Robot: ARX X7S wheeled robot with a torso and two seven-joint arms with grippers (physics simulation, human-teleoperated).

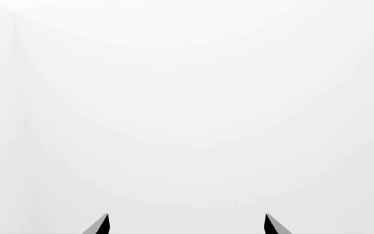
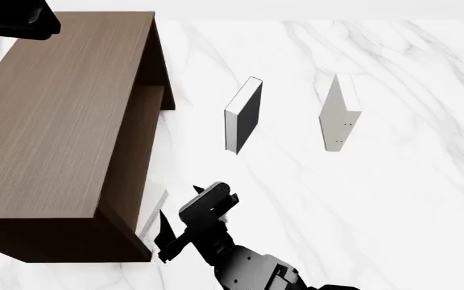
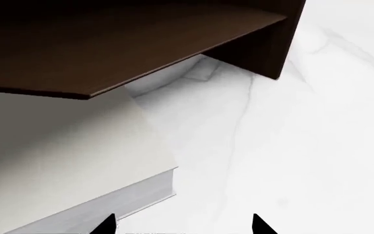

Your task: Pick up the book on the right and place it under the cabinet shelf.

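- Book (image 3: 64,161) lies flat on tabletop (image 2: 393,211) at cabinet shelf (image 2: 55,121) opening, part under the board; judged placed
- Right end effector (image 2: 185,226) open, empty, at book's 3 o'clock; left end effector (image 1: 187,225) open, empty
- Risk: careless retreat clips book or cabinet edge, dragging book out

The head view looks steeply down on the marble tabletop (image 2: 393,199), with the cabinet shelf (image 2: 55,133) at 9 o'clock. The right wrist view sits low and close, facing the shelf board (image 3: 122,44) and a pale book (image 3: 64,156) beneath; both share that corner. The left wrist view faces blank white.
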